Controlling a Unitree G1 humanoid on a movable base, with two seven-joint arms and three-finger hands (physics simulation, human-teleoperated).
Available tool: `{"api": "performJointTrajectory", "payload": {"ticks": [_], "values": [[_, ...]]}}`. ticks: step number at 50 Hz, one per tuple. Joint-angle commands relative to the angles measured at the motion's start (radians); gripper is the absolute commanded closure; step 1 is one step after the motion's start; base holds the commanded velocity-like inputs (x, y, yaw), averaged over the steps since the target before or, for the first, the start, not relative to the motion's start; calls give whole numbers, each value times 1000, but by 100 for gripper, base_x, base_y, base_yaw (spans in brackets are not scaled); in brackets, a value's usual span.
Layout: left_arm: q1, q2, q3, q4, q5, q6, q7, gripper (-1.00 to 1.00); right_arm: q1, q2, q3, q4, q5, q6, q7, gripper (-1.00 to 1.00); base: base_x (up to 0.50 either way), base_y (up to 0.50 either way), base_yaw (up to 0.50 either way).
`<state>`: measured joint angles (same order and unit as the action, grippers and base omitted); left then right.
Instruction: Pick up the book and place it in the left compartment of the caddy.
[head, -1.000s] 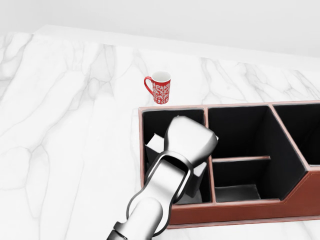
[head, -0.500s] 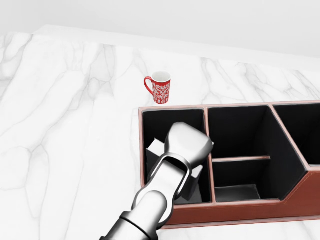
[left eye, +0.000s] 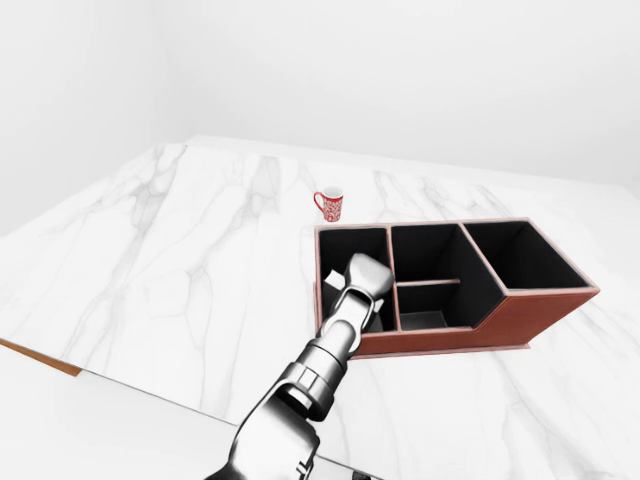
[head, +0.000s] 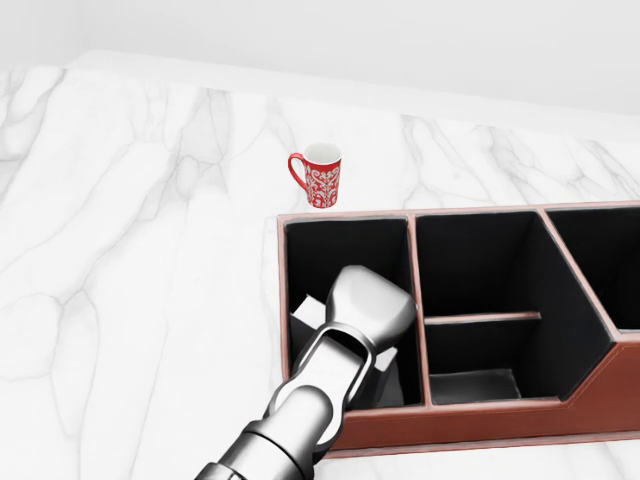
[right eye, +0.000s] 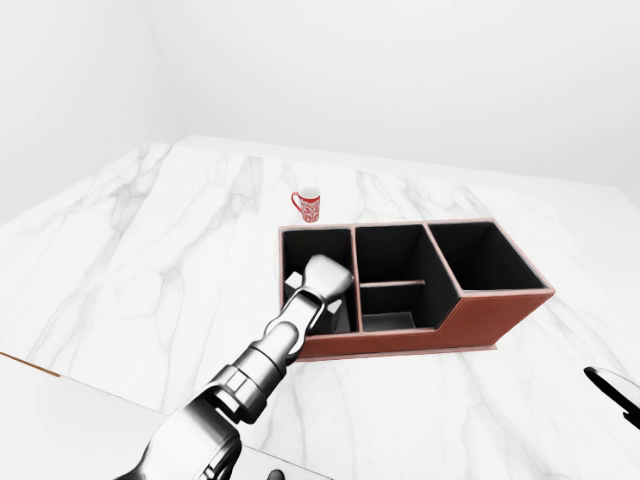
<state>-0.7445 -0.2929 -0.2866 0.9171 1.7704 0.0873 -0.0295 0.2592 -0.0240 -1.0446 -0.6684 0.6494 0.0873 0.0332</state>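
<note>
A white marble countertop (left eye: 180, 260) veined in grey filled the left-eye view under a plain pale wall, and on it we saw a red-brown caddy (left eye: 520, 318) with black-lined compartments, lying right of centre. A red patterned mug (left eye: 330, 204) stood near the caddy's upper left corner, apart from it. Our left arm (left eye: 310, 380) came up from the bottom edge and its hand (left eye: 366, 276) reached into the caddy's left compartment (left eye: 350, 250). In the head view the same hand (head: 372, 305) sat low in that left compartment (head: 340, 250), its silver back towards us, so we could not tell whether the fingers were open or closed. A pale grey book (head: 310, 300) showed beside and beneath the hand, inside the left compartment, tilted against its left wall; only corners of it were visible. The middle compartment (head: 480, 270) lay to the right, split by a low divider. In the right-eye view a thin dark shape (right eye: 615, 388) at the right edge was probably our right hand, its fingers not readable, well apart from the caddy (right eye: 490, 320).
</note>
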Motion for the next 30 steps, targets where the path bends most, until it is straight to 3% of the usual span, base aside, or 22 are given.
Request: {"api": "performJointTrajectory", "payload": {"ticks": [1,16,17,18,20,21,22,23,30], "values": [[-27,2,-3,79,-5,0,76,100,0,2,0,0,-1,0,3,-100,0,0,0],[-34,12,-1,131,-21,0,122,100,0,3,5,4,-7,0,2,-100,0,0,0],[-32,15,-1,127,-23,0,124,87,2,3,4,-1,-4,0,0,-100,0,0,0],[-30,18,-1,121,-24,0,125,39,2,4,3,-1,-3,0,0,-100,0,0,0],[-24,23,-1,106,-27,0,144,-32,0,4,5,5,-8,0,3,-100,0,0,0],[-15,27,-4,83,-24,0,140,-80,0,4,5,4,-7,0,2,-100,0,0,0],[-13,28,-5,79,-23,0,139,-80,0,4,5,4,-7,0,2,-100,0,0,0],[-4,32,-4,57,-22,0,141,-100,1,4,6,5,-7,0,3,-100,0,0,-1],[50,54,-6,-76,-11,0,109,-100,2,4,2,2,-5,0,0,-100,0,0,0]]}}
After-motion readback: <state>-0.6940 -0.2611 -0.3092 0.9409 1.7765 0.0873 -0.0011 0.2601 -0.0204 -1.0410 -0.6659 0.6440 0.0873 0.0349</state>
